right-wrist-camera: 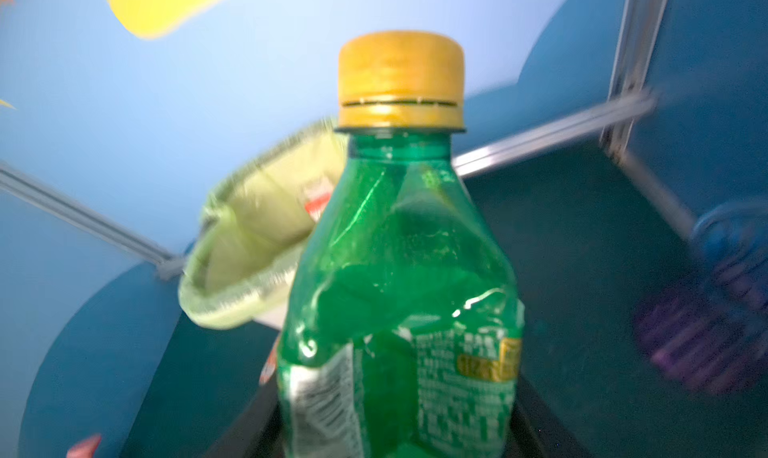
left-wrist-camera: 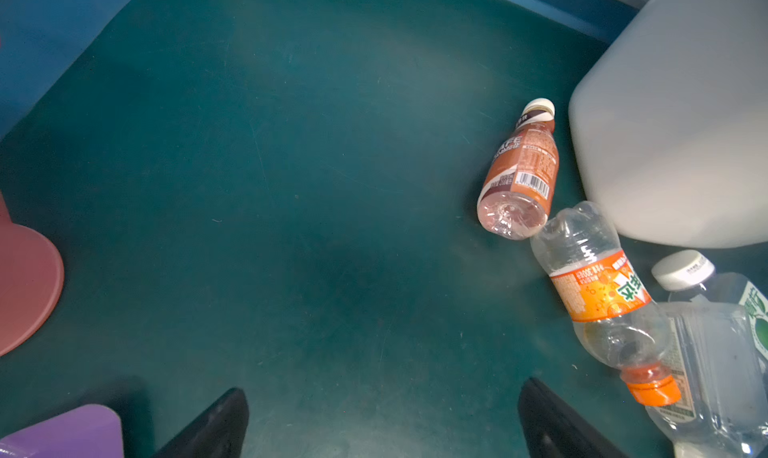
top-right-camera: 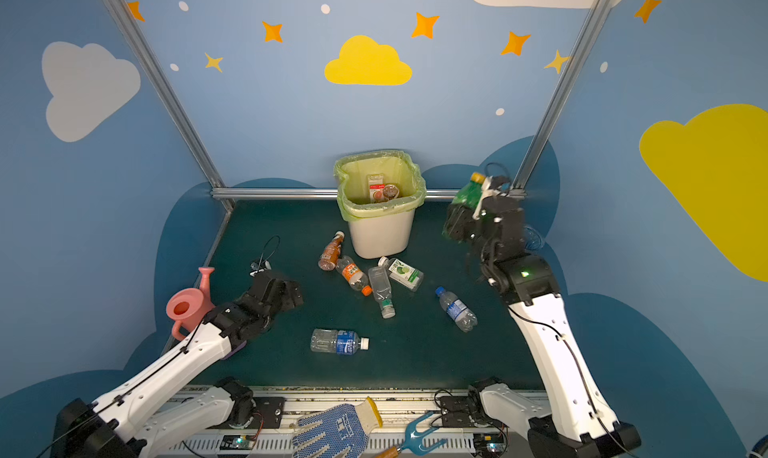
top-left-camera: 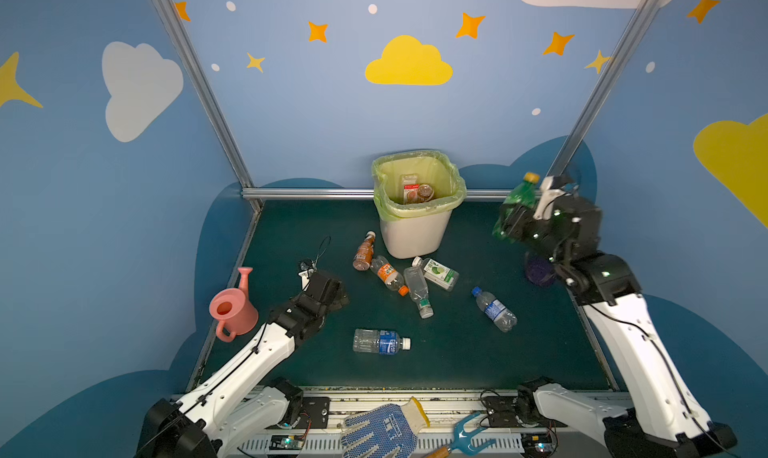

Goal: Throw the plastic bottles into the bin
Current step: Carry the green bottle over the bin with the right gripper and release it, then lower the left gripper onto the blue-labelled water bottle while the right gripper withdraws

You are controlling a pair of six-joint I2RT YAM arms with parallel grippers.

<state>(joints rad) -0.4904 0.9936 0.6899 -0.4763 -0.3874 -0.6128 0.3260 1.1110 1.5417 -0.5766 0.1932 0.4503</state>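
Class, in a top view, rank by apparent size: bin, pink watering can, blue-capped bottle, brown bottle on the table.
Largest first: bin; pink watering can; blue-capped bottle; brown bottle. The last pair is unsure: the brown one lies farther away.

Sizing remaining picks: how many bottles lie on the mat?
6: brown bottle, orange-label bottle, clear bottle and green-label bottle clustered before the bin; blue-cap bottle to the right; blue-label bottle nearest the front. Excludes the held green bottle. The arms could hide more.

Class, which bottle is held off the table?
The green bottle, raised in the right gripper; the rest are on the table or in the bin.
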